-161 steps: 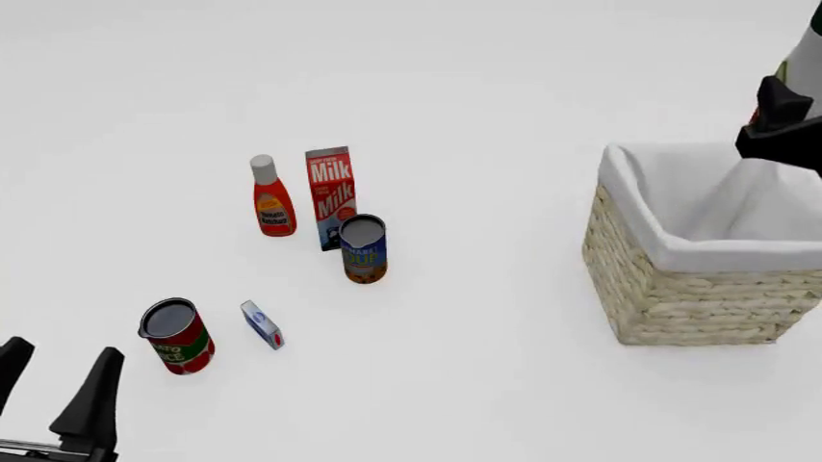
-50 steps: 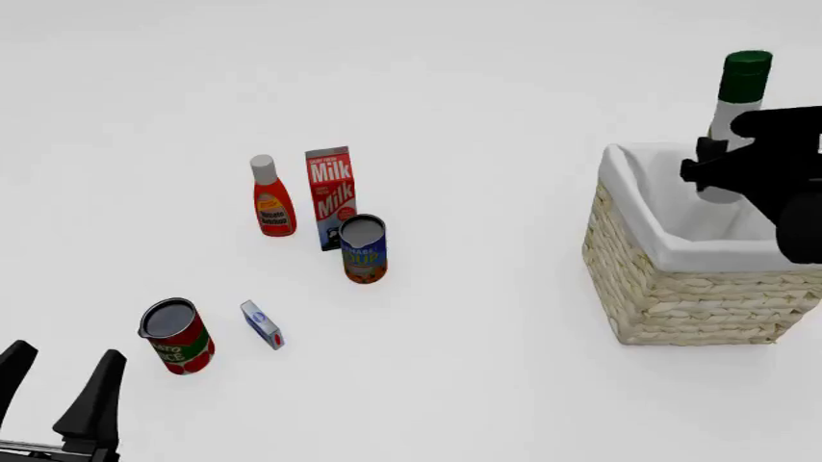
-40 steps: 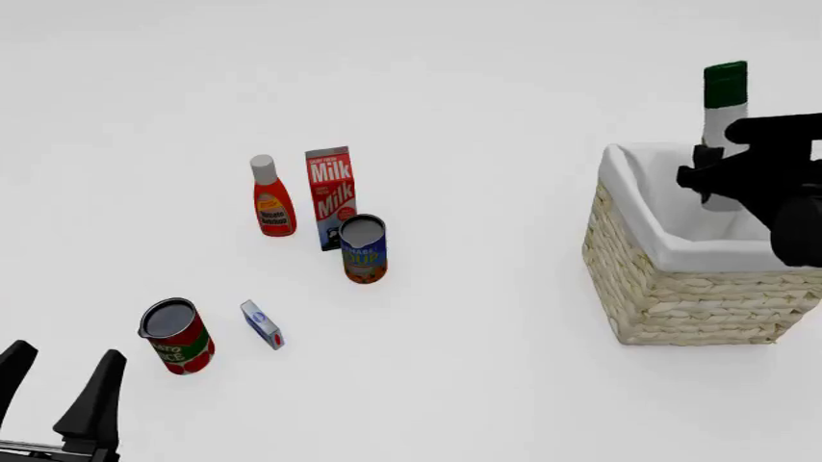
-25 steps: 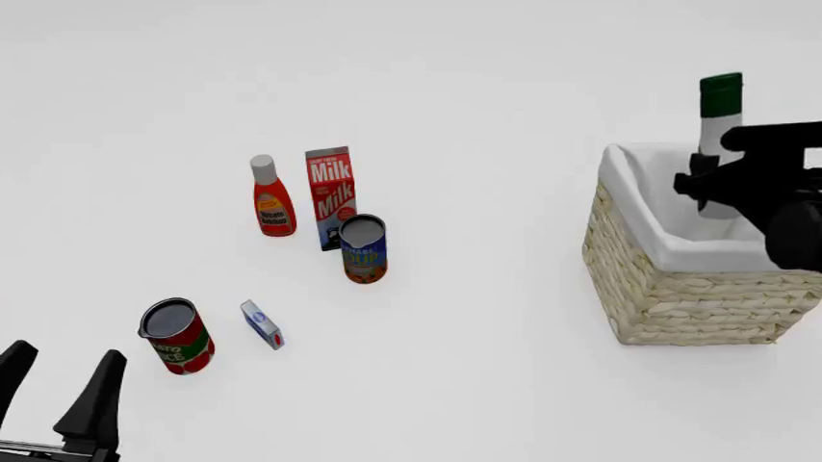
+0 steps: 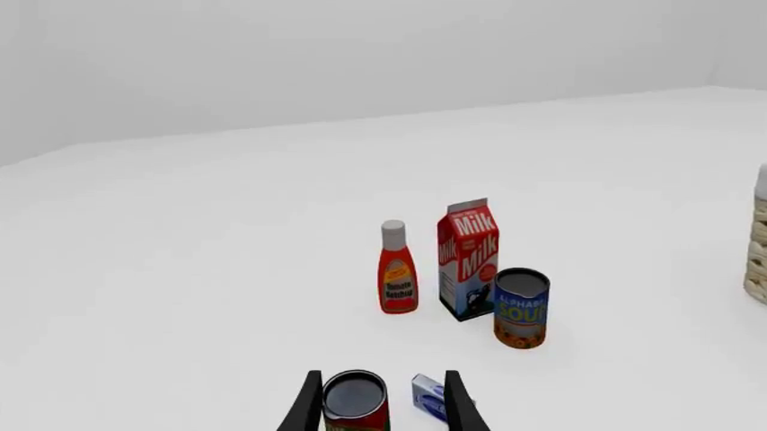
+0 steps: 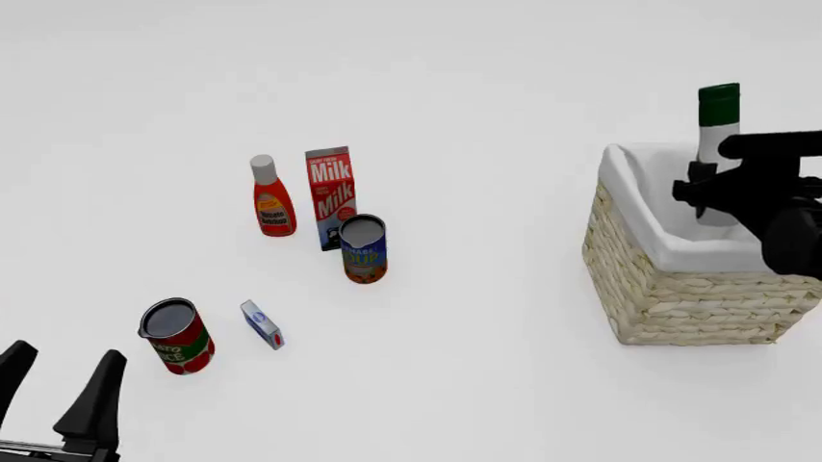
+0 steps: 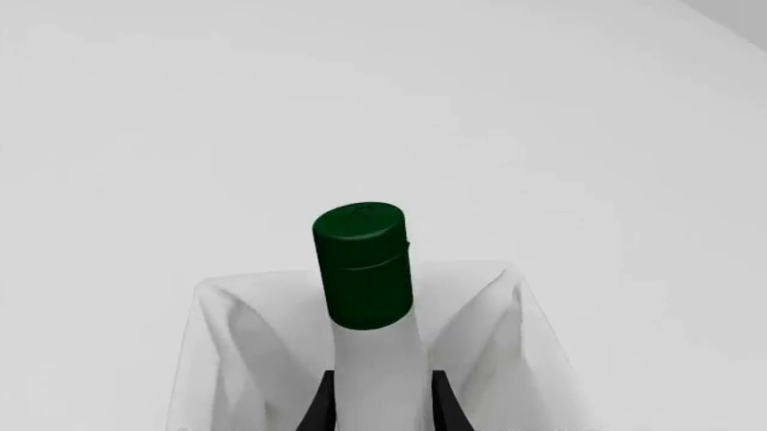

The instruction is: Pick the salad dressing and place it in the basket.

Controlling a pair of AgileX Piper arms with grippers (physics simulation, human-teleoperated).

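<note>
A: What is changing at your right hand (image 6: 714,188)?

B: You are lowering the dressing (image 6: 717,144) into the basket (image 6: 680,294); it is sitting deeper than a second ago, upright, right hand clamping its body.

A: So release soon?

B: I judge yes. Your left hand (image 6: 58,390) is idling open, near left.

Front view looks down from above; left wrist sits low — both share the milk carton (image 6: 331,195); right wrist close on basket (image 7: 215,341)

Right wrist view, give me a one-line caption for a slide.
Right gripper holds the green-capped salad dressing upright over the cloth-lined basket.
</note>
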